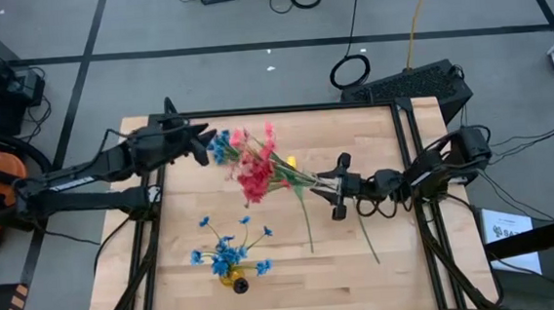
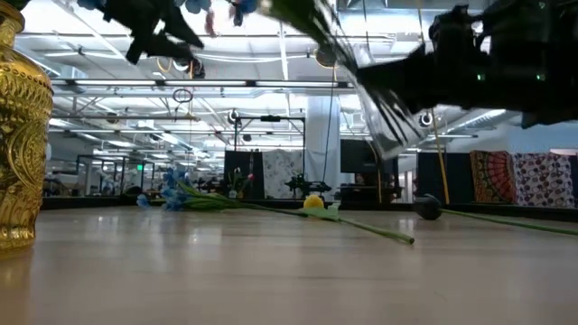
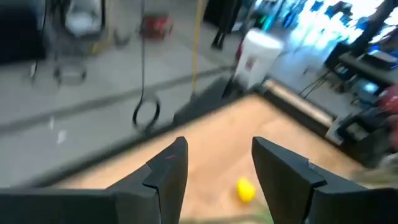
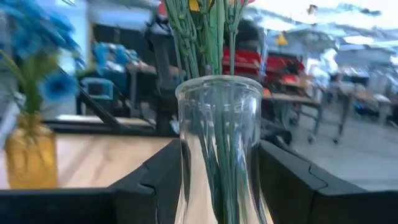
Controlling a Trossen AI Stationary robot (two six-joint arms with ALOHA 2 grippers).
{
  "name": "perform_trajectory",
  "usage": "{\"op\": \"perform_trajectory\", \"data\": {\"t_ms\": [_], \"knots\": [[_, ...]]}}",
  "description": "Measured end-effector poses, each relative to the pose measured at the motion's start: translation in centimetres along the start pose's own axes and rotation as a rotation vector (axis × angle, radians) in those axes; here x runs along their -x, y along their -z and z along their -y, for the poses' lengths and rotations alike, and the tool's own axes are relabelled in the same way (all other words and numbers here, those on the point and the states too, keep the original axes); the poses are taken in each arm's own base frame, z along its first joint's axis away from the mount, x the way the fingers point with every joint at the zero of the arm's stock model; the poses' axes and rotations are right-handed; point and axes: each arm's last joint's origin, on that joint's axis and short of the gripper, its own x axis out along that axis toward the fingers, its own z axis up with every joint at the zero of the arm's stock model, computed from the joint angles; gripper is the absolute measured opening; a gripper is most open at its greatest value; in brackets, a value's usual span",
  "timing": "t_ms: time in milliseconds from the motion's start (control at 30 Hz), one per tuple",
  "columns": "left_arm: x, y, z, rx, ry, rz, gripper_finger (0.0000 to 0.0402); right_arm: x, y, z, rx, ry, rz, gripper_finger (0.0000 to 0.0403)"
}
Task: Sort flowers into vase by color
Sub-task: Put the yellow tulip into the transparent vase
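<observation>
Glass vase (image 4: 219, 149) of flowers (image 1: 255, 168) between right pincer (image 1: 337, 186) fingers.

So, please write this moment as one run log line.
right hand: shut on clear vase, pink and red flowers inside | left hand: open, empty | gold vase: blue flowers | yellow bud: on table

The high view looks straight down on the whole wooden table (image 1: 285, 262), the left arm entering from nine o'clock and the right from three o'clock. The low view sits at tabletop level, very near the gold vase (image 2: 20, 135), facing the room beyond. Each wrist view looks forward between its own fingers — the right one close on a clear glass vase (image 4: 219, 149) with green stems (image 4: 208, 37), also seeing the gold vase.
</observation>
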Motion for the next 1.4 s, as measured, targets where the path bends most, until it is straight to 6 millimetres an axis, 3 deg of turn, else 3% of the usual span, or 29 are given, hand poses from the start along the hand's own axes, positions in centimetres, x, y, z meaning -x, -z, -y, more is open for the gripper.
{"op": "perform_trajectory", "data": {"t_ms": [133,300,533,633,867,1067,1400], "knots": [[-2.0,1.8,0.3,0.067,-0.045,-0.147,0.0185,-1.5,-1.6,0.0,0.036,0.0,0.085,0.018],[-5.6,3.8,2.0,0.087,-0.011,-0.243,0.0185,-3.4,-3.1,-0.2,0.042,-0.019,0.169,0.018],[-9.7,7.3,3.3,0.285,-0.056,-0.37,0.0185,-4.3,-3.9,-0.4,0.044,-0.016,0.205,0.018],[-10.9,8.5,4.0,0.284,-0.026,-0.396,0.0185,-4.3,-3.9,-0.5,0.01,-0.042,0.201,0.018],[-12.4,9.5,5.5,0.15,0.071,-0.339,0.0185,-3.7,-3.1,-1.3,-0.04,-0.156,0.147,0.018],[-12.8,9.9,5.8,0.145,0.077,-0.328,0.0185,-3.0,-1.5,-1.4,-0.022,-0.166,0.115,0.018],[-12.8,10.0,5.7,0.14,0.067,-0.335,0.0185,-4.2,1.5,-1.9,-0.061,-0.189,0.012,0.018]]}}
